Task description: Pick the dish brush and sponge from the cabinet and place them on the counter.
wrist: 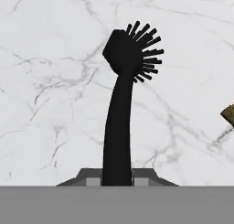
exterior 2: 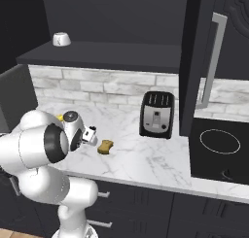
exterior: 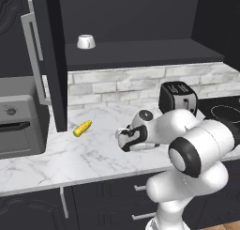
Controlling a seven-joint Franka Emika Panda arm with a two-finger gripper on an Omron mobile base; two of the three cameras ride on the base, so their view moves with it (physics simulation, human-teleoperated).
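The black dish brush (wrist: 119, 113) is held by its handle in my gripper (wrist: 117, 182), which is shut on it. The bristle head points away from the hand, over the white marble counter (wrist: 50, 81). In the base views the gripper (exterior: 123, 139) (exterior 2: 90, 135) hangs low over the counter (exterior: 93, 154), in front of the open cabinet (exterior: 140, 53). The yellow-tan sponge (exterior 2: 105, 146) lies on the counter just right of the hand, and its corner (wrist: 228, 115) shows at the right edge of the hand view.
A black toaster (exterior: 178, 97) (exterior 2: 157, 114) stands at the back of the counter. A corn cob (exterior: 82, 128) lies near the open cabinet door (exterior: 51, 60). A white cup (exterior: 86, 42) sits on the cabinet shelf. There is a microwave (exterior: 18, 121) on the left and a cooktop (exterior 2: 219, 144) on the right.
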